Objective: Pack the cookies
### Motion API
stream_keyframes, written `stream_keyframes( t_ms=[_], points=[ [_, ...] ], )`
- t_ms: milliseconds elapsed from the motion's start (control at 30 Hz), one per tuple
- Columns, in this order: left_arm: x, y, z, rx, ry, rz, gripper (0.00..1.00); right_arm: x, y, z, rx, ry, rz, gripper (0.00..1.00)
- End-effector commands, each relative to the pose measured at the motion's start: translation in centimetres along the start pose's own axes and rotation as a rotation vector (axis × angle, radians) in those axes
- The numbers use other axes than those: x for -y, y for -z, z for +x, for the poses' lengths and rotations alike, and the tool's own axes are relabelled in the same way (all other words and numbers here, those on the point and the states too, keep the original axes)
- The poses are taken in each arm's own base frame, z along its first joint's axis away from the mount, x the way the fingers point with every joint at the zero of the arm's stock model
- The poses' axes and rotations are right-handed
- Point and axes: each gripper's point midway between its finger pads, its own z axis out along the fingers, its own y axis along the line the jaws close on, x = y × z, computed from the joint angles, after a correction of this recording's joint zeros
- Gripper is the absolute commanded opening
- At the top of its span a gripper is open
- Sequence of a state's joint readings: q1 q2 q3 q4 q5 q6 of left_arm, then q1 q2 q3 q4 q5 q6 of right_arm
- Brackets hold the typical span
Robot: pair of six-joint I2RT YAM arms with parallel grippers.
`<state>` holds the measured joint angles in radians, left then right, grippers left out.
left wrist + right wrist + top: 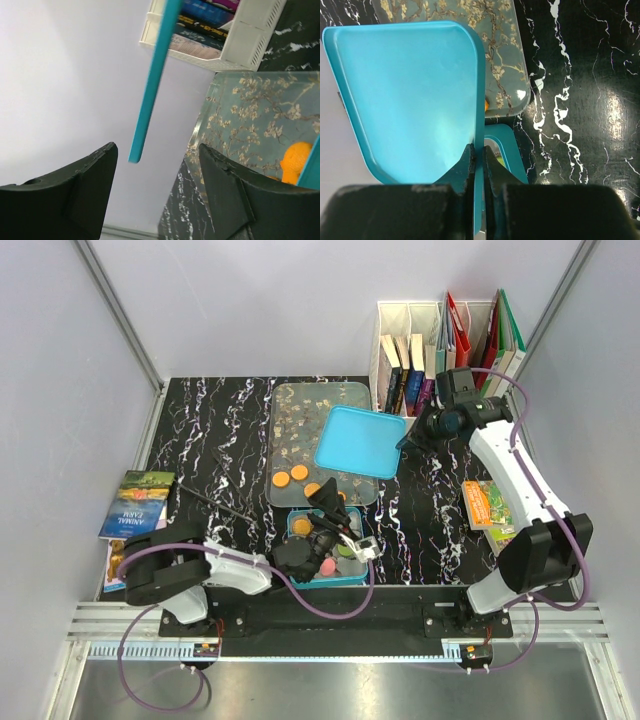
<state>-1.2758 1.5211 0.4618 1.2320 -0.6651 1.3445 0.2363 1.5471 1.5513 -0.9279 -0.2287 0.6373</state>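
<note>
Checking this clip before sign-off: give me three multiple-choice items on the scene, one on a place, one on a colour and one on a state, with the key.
1. Where does the teal box stand relative to the patterned tray?
A) just off its near end
B) off its far end
C) on top of it

2. The cookies lying on that tray are:
A) blue
B) orange
C) white

3. The right claw is:
A) open, empty
B) shut, empty
C) shut on the teal lid

Key:
1A, the top view shows the box just below the tray.
2B, orange discs lie on the glass.
3C, the right wrist view shows it pinching the lid's edge.
</note>
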Motion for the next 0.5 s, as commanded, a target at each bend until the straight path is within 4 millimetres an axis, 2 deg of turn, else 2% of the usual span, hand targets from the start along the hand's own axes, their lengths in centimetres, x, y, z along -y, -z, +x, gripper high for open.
stream_keyframes(
  t_ms=[0,133,267,467],
  points=[
    [-4.1,-1.0,-2.3,0.069,0.020,-0.186,0.70,-1.3,2.2,0.4,0.028,0.030,-0.072,0.00],
    [-4.0,-1.6,-2.8,0.071,-0.005,-0.207,0.70,-1.2,2.7,0.9,0.028,0.030,-0.084,0.00],
    [-5.2,-1.5,-2.7,0.067,-0.014,-0.244,0.70,-1.4,3.4,1.6,0.030,0.038,-0.107,0.00],
    [-7.6,-0.4,-3.5,0.087,-0.019,-0.300,0.70,-0.3,3.3,2.2,0.038,0.032,-0.080,0.00]
  ],
)
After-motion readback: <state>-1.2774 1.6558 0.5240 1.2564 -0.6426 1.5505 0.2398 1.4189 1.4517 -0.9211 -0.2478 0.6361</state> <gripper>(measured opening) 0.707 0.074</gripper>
